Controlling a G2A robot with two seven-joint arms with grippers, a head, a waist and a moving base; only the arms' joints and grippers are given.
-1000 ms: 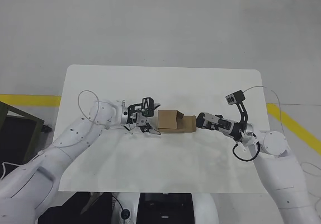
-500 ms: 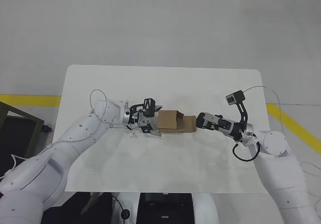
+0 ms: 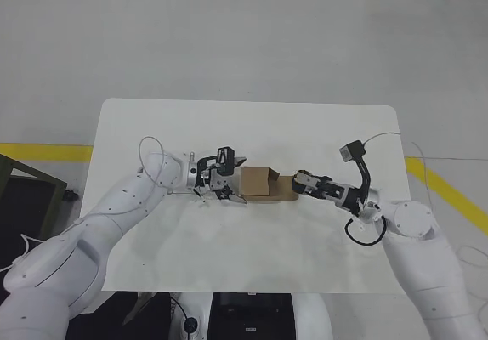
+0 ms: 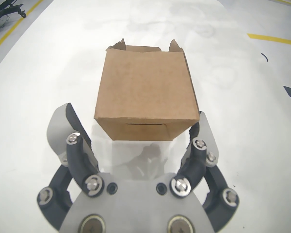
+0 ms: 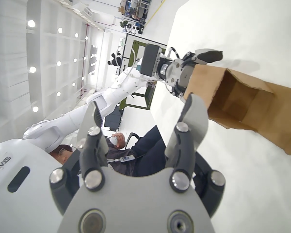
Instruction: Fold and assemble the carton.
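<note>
A brown carton (image 3: 261,183) lies on its side in the middle of the white table (image 3: 184,246). In the left wrist view its closed end with a tucked slot (image 4: 145,93) faces my left gripper (image 4: 132,112). That gripper is open, with one finger (image 4: 70,122) on each side of the closed end's corners. The carton's other end (image 5: 245,103) is open, flaps spread, and the hollow inside shows. My right gripper (image 5: 143,107) is partly closed beside that end and holds nothing. From above, the left gripper (image 3: 229,183) and the right gripper (image 3: 299,181) flank the carton.
The table has bare room in front of, behind and to both sides of the carton. A dark green cart (image 3: 6,178) stands on the floor off the table's left edge. Yellow floor tape (image 3: 448,183) runs past the right edge.
My right gripper has moved closer to the carton's open end and its wrist has turned a little. The left gripper and the carton have barely shifted.
</note>
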